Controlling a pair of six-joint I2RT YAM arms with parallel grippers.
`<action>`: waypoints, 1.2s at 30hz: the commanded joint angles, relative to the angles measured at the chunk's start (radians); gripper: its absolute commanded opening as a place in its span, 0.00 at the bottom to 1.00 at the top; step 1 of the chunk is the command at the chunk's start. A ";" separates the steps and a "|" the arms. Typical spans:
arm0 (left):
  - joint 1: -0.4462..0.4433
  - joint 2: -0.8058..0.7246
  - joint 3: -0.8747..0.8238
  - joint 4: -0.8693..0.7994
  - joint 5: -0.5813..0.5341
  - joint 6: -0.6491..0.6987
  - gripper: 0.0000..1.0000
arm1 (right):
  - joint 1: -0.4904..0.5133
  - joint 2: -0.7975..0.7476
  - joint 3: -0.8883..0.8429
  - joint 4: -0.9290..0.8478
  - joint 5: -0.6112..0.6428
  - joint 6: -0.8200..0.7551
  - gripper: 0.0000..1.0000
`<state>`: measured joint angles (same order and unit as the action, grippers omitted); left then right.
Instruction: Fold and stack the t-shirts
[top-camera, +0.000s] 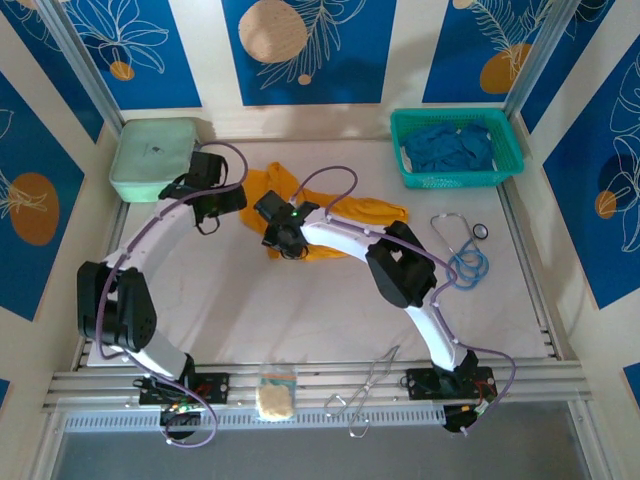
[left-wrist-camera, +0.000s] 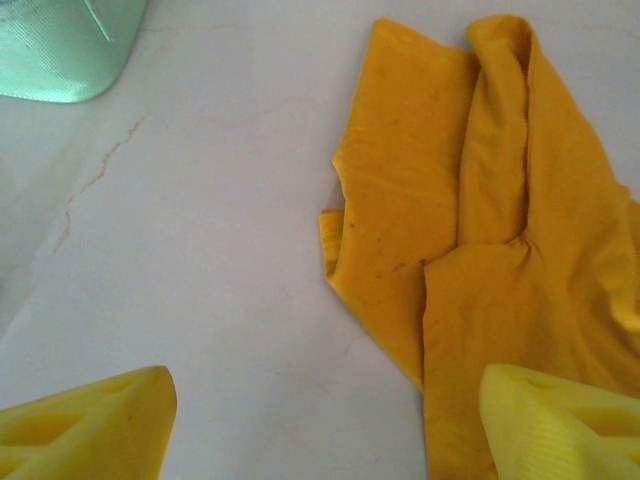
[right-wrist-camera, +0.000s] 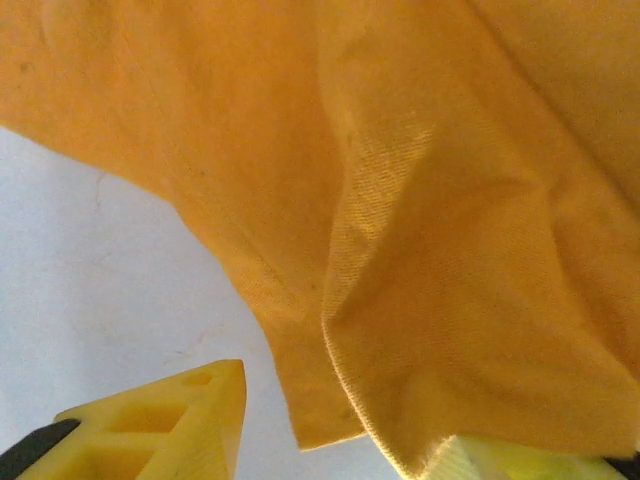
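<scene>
Yellow-fingered, the right pincer (right-wrist-camera: 345, 425) stands part-open astride a drooping fold of the mustard t-shirt (top-camera: 372, 212) crumpled on the tabletop (top-camera: 300, 310), and the left pincer (left-wrist-camera: 325, 400) gapes empty beside it; light, limp cloth, likely best pinched at hem corners.

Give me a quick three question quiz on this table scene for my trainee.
1. True or false: the orange t-shirt lies neatly folded.
2. Where are the blue t-shirts? A, in the teal basket; B, in a drawer; C, in a bucket.
3. Fill the gap: the left gripper hovers with its jaws ____.
Key: 1 false, it is crumpled. 2 A. 3 open.
</scene>
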<state>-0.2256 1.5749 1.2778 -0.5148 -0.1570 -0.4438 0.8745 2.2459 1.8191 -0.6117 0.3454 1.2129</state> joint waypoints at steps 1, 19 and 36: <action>0.008 -0.046 -0.022 -0.002 0.004 0.010 0.79 | 0.012 0.008 0.031 -0.090 0.104 0.007 0.45; 0.013 -0.073 -0.073 -0.005 0.026 0.005 0.75 | 0.000 -0.192 0.040 -0.105 0.179 -0.212 0.00; 0.007 -0.002 -0.119 0.083 0.173 -0.102 0.81 | -0.270 -1.107 -0.636 -0.193 -0.171 -0.362 0.00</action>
<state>-0.2199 1.5555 1.1675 -0.4667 -0.0502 -0.5125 0.6533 1.2430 1.2549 -0.7715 0.3206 0.8810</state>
